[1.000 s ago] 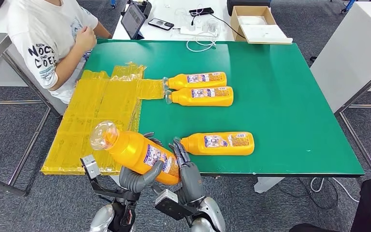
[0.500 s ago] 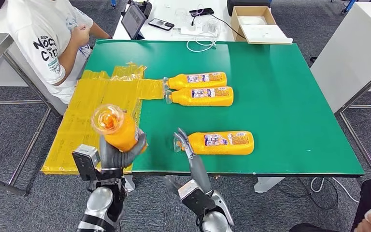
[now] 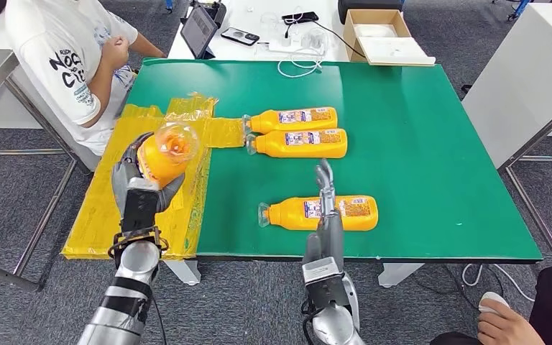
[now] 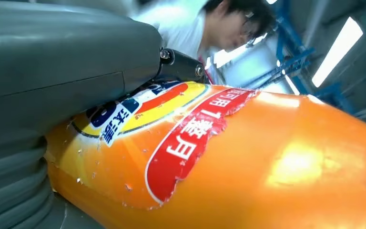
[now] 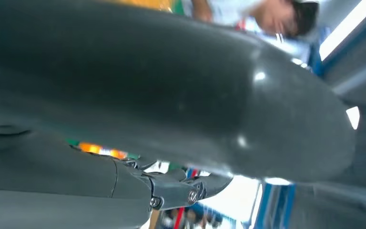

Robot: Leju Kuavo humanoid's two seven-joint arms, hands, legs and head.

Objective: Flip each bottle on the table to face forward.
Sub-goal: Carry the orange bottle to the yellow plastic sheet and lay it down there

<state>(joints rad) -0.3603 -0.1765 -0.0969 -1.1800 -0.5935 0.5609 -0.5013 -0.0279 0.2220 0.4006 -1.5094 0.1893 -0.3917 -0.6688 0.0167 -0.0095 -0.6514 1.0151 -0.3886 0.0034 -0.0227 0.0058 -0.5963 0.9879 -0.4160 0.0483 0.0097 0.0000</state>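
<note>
Bottle (image 3: 164, 153) in left robot hand (image 3: 135, 188), torn red label (image 4: 190, 138) close-up

Left arm raised from below, forearm nearly upright, wrist turned inward. Left hand (image 3: 138, 188) up high, fingers and thumb wrapped around an orange bottle (image 3: 164, 154), grey finger (image 4: 52, 52) pressed across its label in the left wrist view. Right arm extended forward and up, forearm steep. Right hand (image 3: 324, 198) held edge-on, fingers straight and together, pointing away from the body, holding nothing. Right thumb (image 5: 171, 95) large and blurred in the right wrist view.
</note>
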